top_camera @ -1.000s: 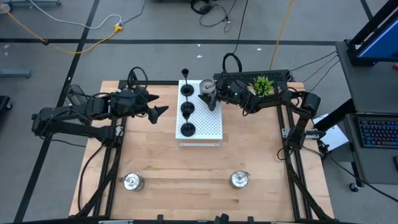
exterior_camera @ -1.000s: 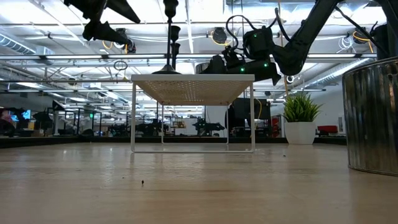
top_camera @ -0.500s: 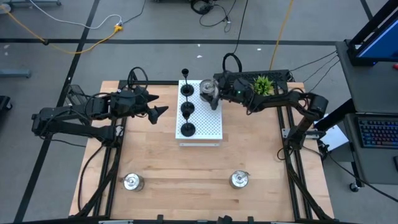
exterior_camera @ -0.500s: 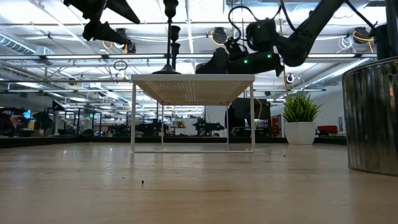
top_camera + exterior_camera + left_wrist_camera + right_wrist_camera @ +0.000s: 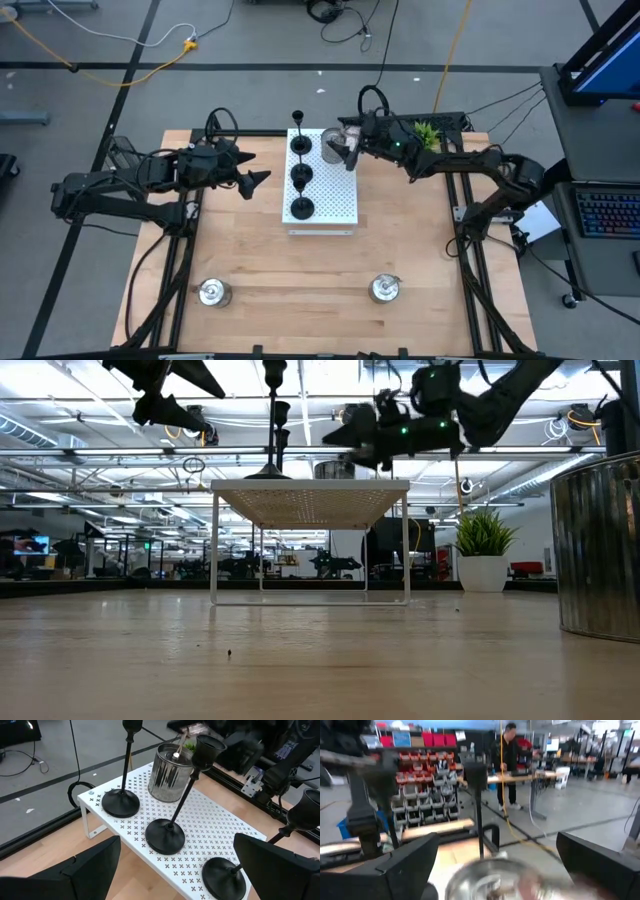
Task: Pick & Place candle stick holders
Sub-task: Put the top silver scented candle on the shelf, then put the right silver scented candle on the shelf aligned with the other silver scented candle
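Board stock: three black holders [image 5: 300,177], one silver holder [image 5: 335,143].
I lift the right gripper [image 5: 350,150], jaws apart, above the silver one at the board's [image 5: 335,205] 1 o'clock; left gripper [image 5: 255,180] waits apart at 9.

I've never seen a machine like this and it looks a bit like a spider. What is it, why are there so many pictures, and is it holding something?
It is a robot with two dark arms at a wooden table. Each arm ends in a two-fingered end effector for grabbing.

One camera looks straight down, one sits level with the tabletop, and one rides on each wrist.

A white board with holes stands on the table. On it are three black candle holders with thin stems and one shiny silver holder. Two more silver holders sit near the table's front edge, and a small green plant is at the back.

Nothing is held. The left end effector hangs open beside the board. The right end effector is open, right above the silver holder.
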### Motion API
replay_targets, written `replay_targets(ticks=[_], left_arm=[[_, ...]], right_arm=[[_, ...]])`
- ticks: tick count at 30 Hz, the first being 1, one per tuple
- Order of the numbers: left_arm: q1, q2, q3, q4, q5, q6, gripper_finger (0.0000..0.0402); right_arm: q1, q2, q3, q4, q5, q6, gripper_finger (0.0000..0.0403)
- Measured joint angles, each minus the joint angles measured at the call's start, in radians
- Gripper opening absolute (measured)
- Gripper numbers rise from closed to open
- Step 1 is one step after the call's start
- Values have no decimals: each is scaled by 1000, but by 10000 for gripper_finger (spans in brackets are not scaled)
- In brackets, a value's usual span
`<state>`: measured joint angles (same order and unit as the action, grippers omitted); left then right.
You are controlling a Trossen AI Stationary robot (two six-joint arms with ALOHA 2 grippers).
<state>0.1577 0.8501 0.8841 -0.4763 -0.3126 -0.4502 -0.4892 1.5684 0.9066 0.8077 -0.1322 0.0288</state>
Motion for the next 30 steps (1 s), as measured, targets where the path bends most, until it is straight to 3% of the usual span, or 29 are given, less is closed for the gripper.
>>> replay_targets(ticks=[7, 25, 27, 30], left_arm=[[0, 0, 0, 0, 0, -3, 392], [-1, 0, 0, 10, -3, -39, 392], [-1, 0, 0, 8, -3, -66, 392], [-2, -1, -17, 19, 22, 20, 392]], right_arm=[[0, -112, 1, -126, 1, -18, 400], [0, -522, 1, -747, -5, -50, 400], [0, -562, -10, -799, -54, -64, 400], [0, -622, -63, -814, -171, -62, 400]])
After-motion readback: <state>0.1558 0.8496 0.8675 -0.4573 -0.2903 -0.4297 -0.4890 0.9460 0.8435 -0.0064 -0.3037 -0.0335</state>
